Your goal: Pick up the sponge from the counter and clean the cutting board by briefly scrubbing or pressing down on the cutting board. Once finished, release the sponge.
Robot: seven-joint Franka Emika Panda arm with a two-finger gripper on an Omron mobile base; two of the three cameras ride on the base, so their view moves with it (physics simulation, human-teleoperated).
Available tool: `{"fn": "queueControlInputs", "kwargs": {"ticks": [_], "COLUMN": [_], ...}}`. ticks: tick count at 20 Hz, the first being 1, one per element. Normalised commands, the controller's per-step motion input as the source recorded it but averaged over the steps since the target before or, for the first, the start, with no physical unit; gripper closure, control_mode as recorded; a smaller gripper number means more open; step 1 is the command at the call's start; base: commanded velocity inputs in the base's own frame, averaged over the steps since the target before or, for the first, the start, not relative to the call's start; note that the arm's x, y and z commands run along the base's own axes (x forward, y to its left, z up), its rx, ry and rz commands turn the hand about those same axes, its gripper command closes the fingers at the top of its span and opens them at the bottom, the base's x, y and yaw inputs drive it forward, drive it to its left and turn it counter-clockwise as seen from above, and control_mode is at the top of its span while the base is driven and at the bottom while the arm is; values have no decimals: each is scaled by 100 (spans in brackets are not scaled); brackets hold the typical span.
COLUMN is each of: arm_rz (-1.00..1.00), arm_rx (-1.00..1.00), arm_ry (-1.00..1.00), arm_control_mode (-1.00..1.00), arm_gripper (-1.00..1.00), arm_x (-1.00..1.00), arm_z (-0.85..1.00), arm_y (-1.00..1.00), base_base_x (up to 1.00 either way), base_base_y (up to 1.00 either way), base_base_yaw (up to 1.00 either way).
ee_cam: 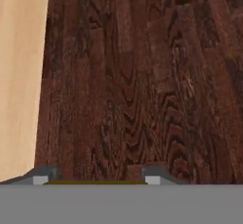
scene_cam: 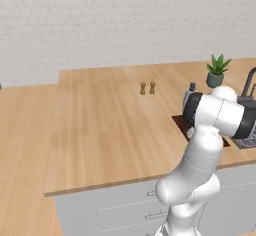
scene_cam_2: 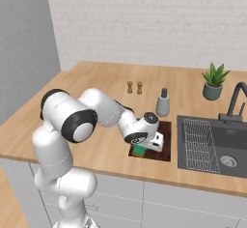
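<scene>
the gripper (scene_cam_2: pixel 143 148) pinches the sponge (scene_cam_2: pixel 139 150) between its fingers. the sponge presses on the cutting board (scene_cam_2: pixel 164 150), near the board's front left corner.

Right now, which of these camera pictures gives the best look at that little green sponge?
The right base view: the sponge shows as a green block under the gripper, low on the cutting board. The hand view shows just a thin yellow strip of it between the fingertips. In the left base view the arm covers that spot.
</scene>
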Motion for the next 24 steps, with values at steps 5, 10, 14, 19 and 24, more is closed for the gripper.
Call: {"fn": "queueControlInputs", "kwargs": {"ticks": [5,10,14,19,24], "arm_rz": [0,1,6,8,4], "arm_rx": [-7,-10,-3,0,6], "arm_ry": [1,16,10,8,17], "arm_control_mode": [-100,-100,-100,-100,-100], "arm_gripper": [100,100,100,100,100], "arm_x": [-48,7,18,38,64], "arm_z": [100,100,52,-19,-76], "arm_y": [28,93,100,97,53], "base_base_x": [0,0,0,0,0], "base_base_y": [0,0,0,0,0], "base_base_yaw": [0,0,0,0,0]}}
